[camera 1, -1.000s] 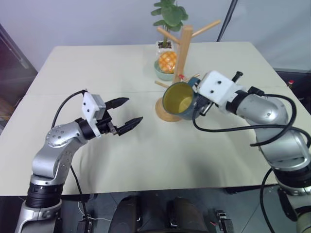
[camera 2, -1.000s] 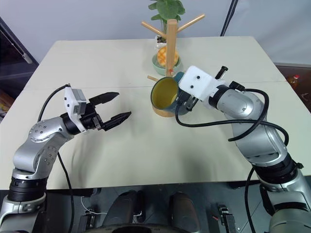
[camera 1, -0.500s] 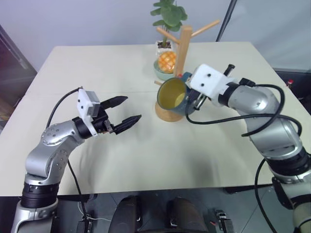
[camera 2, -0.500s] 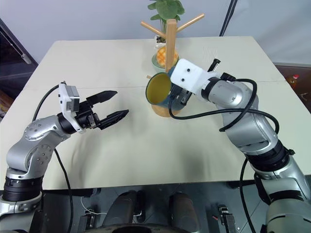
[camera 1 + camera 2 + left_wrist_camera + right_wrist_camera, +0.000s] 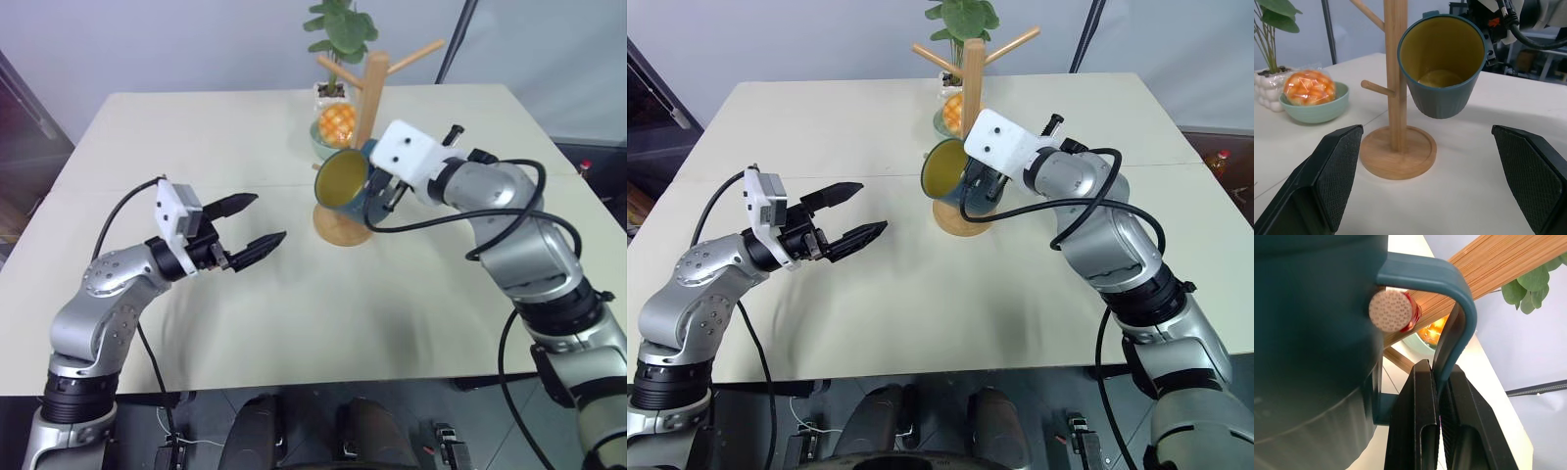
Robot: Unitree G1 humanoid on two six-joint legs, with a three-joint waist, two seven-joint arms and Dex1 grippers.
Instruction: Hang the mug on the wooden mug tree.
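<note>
overhead, the right gripper (image 5: 384,188) pinches the mug (image 5: 345,179) by its handle, holding it tipped on its side with the yellow mouth facing the robot's left, right against the pole of the wooden mug tree (image 5: 366,108) and above its disc base. that sideways hold probably lets the handle loop meet a slanted peg. the left gripper (image 5: 250,224) hangs over the table (image 5: 196,137) well apart from the tree, fingers spread and empty, seemingly kept clear.

from the left wrist, the mug hangs off the table just beside the pole, near a short low peg (image 5: 1374,87); the pale green bowl (image 5: 1315,105) with fruit sits beyond.

from the right wrist, both fingers (image 5: 1415,426) press on the handle's lower bar (image 5: 1452,340), and a peg tip (image 5: 1392,310) shows inside the loop, so threading looks underway.
</note>
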